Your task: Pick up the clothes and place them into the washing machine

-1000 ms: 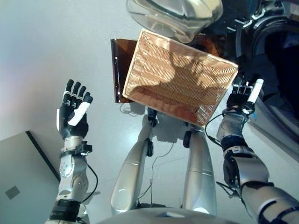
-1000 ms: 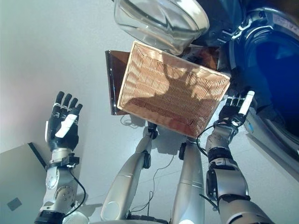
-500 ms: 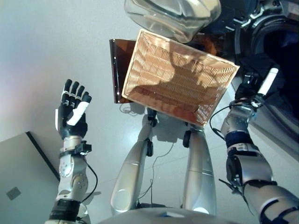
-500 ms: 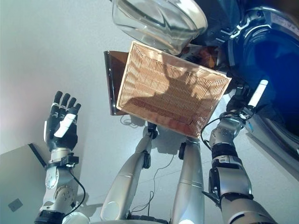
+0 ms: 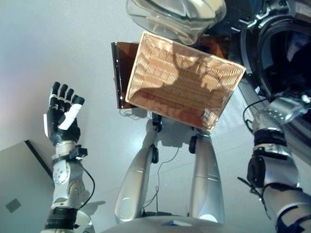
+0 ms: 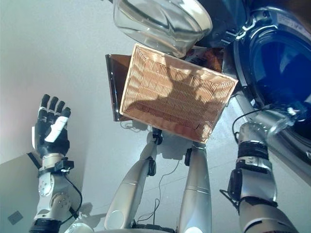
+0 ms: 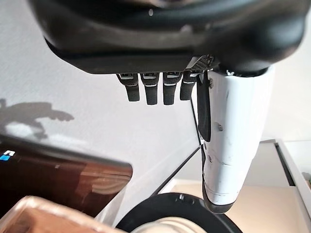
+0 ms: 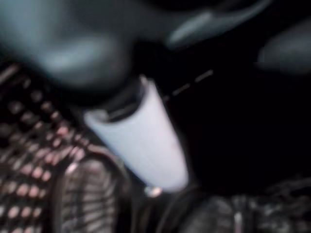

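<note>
The wicker basket (image 5: 184, 82) lies in the middle of the eye views, and no clothes show inside it. The washing machine's round opening (image 6: 272, 63) is at the right, with its glass door (image 5: 177, 14) swung open above the basket. My right forearm (image 5: 282, 109) reaches into that opening and the hand is hidden there. In the right wrist view my right hand's white thumb (image 8: 141, 136) shows against the dark perforated drum (image 8: 34, 184); its fingers are not visible. I cannot make out any cloth for certain. My left hand (image 5: 62, 119) is raised at the left, open and holding nothing.
A brown panel (image 5: 121, 73) sticks out from under the basket's left side. A flat grey box (image 5: 19, 194) lies on the pale floor at the lower left. The machine's front rim (image 5: 250, 48) stands close beside the basket's right corner.
My right hand has gone from beside the basket's right corner up and right into the washing machine's opening. The left hand has drifted slightly to the left, still open.
</note>
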Controlling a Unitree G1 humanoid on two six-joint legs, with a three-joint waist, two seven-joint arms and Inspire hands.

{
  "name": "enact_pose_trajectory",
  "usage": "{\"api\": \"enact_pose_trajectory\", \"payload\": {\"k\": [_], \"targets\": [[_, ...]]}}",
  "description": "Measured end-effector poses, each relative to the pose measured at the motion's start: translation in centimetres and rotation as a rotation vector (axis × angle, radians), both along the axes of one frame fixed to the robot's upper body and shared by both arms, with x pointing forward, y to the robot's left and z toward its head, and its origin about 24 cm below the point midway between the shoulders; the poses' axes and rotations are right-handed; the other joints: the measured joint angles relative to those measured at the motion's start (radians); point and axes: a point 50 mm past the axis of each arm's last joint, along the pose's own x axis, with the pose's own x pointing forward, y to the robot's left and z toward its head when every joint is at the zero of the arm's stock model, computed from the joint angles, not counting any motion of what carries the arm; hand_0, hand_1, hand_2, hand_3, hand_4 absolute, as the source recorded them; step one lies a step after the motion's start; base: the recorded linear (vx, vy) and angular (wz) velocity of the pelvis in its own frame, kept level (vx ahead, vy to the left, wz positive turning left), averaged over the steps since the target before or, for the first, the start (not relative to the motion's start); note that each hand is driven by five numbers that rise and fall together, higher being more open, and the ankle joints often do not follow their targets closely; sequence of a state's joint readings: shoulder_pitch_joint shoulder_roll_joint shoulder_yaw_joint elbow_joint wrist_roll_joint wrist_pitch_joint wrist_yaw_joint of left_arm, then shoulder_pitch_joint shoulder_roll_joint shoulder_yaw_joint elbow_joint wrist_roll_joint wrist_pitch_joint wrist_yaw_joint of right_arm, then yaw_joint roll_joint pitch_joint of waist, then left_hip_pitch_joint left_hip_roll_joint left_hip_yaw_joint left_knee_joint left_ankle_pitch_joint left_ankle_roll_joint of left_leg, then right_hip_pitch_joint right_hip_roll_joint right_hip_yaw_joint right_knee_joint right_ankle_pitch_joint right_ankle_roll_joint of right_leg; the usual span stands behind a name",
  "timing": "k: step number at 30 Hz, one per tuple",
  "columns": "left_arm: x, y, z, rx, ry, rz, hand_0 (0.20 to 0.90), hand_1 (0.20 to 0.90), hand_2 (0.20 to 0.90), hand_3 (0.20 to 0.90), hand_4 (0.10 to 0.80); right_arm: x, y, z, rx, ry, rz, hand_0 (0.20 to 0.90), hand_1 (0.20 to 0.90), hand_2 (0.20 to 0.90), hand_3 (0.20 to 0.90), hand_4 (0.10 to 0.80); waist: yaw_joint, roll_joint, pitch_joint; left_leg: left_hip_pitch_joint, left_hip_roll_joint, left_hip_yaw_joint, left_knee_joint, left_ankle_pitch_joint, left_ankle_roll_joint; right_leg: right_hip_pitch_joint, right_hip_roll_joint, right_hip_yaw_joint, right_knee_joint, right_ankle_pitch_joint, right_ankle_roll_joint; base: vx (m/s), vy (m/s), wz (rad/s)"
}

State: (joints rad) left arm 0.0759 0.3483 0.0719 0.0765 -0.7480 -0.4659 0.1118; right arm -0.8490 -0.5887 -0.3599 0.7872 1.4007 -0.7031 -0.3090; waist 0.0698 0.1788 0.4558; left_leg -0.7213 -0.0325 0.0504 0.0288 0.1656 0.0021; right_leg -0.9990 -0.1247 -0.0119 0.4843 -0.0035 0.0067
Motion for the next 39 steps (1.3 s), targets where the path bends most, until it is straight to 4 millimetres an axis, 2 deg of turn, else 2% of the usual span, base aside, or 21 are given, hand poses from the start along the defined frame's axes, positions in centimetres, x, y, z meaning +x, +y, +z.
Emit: {"api": "enact_pose_trajectory", "payload": {"k": [6,8,9,10,11,16,30,32,35,39], "targets": [[0.0,0.4,0.4,0.029,-0.002,-0.003,0.900,0.900,0.900,0.900,0.800,-1.7,-2.0,5.3,0.000,-0.084,-0.127,0.200,0.200,0.200,0.200,0.300,-0.002,0.000,0.000,0.000,0.000,0.001,0.000,0.001,0.001,0.000,0.001,0.002,-0.004,0.004,0.001,0.008,0.006,-0.05],[0.0,0.4,0.4,0.029,-0.002,-0.003,0.900,0.900,0.900,0.900,0.800,-2.1,-2.4,6.1,-0.008,-0.090,-0.157,0.200,0.200,0.200,0.200,0.300,-0.001,0.000,0.000,0.000,0.000,0.002,-0.001,0.001,0.001,0.000,0.001,0.002,-0.006,0.004,0.001,0.005,0.009,-0.03],[0.0,0.4,0.4,0.029,-0.001,-0.003,0.900,0.900,0.900,0.900,0.800,-2.2,-2.4,6.1,-0.007,-0.083,-0.164,0.282,0.282,0.282,0.282,0.359,-0.001,0.000,0.000,0.000,0.000,0.002,-0.001,0.001,0.002,0.000,0.001,0.003,-0.007,0.004,0.001,0.003,0.019,-0.07],[0.0,0.4,0.4,0.029,-0.001,-0.003,0.900,0.900,0.900,0.900,0.800,-2.2,-2.4,5.9,0.008,-0.074,-0.169,0.669,0.669,0.669,0.669,0.635,0.000,0.000,0.000,0.000,0.000,0.003,-0.002,0.000,0.002,-0.001,0.002,0.004,-0.008,0.005,0.001,-0.002,0.010,-0.06],[0.0,0.4,0.3,0.029,-0.001,-0.002,0.900,0.900,0.900,0.900,0.800,-2.1,-2.3,5.7,0.022,-0.067,-0.169,0.900,0.900,0.900,0.900,0.800,0.000,0.000,0.000,0.000,0.000,0.005,-0.002,0.000,0.002,-0.001,0.003,0.006,-0.011,0.007,0.001,0.020,0.000,-0.03],[0.0,0.4,0.4,0.029,-0.001,0.004,0.900,0.900,0.900,0.900,0.800,-1.7,-1.6,5.5,0.039,-0.075,-0.152,0.900,0.900,0.900,0.900,0.800,-0.002,0.000,0.000,-0.001,-0.001,0.012,-0.004,-0.002,0.005,-0.002,0.006,0.015,-0.020,0.014,0.005,0.000,0.000,-0.01],[0.0,0.3,0.4,0.021,-0.002,0.012,0.900,0.900,0.900,0.900,0.800,-0.9,0.3,2.4,-0.011,-0.017,-0.104,0.900,0.900,0.900,0.900,0.800,0.001,0.000,0.000,-0.002,0.000,0.012,-0.004,-0.002,0.005,-0.002,0.007,0.015,-0.020,0.014,0.005,-0.014,0.003,0.02],[0.0,0.4,0.3,0.013,-0.003,0.012,0.900,0.900,0.900,0.900,0.800,-0.7,0.8,1.2,-0.035,0.022,-0.086,0.900,0.900,0.900,0.900,0.800,-0.001,0.000,0.000,-0.003,0.000,0.010,-0.005,-0.002,0.004,-0.002,0.007,0.013,-0.021,0.014,0.005,-0.031,0.007,0.06],[-0.1,0.3,0.4,0.015,-0.013,-0.001,0.900,0.900,0.900,0.900,0.800,-0.3,2.7,-0.6,-0.103,0.044,-0.018,0.900,0.900,0.900,0.900,0.800,-0.006,0.000,0.000,-0.003,0.001,0.007,-0.005,-0.002,0.004,0.000,0.007,0.009,-0.023,0.014,0.005,-0.009,0.004,0.02],[-0.1,0.2,0.5,0.019,-0.027,-0.005,0.900,0.900,0.900,0.900,0.800,0.4,4.8,-4.3,-0.144,0.165,0.087,0.900,0.900,0.900,0.900,0.800,-0.016,0.000,0.000,-0.003,0.001,0.002,-0.004,-0.002,0.004,0.006,0.005,0.001,-0.024,0.014,0.005,-0.011,0.005,0.02]]}}
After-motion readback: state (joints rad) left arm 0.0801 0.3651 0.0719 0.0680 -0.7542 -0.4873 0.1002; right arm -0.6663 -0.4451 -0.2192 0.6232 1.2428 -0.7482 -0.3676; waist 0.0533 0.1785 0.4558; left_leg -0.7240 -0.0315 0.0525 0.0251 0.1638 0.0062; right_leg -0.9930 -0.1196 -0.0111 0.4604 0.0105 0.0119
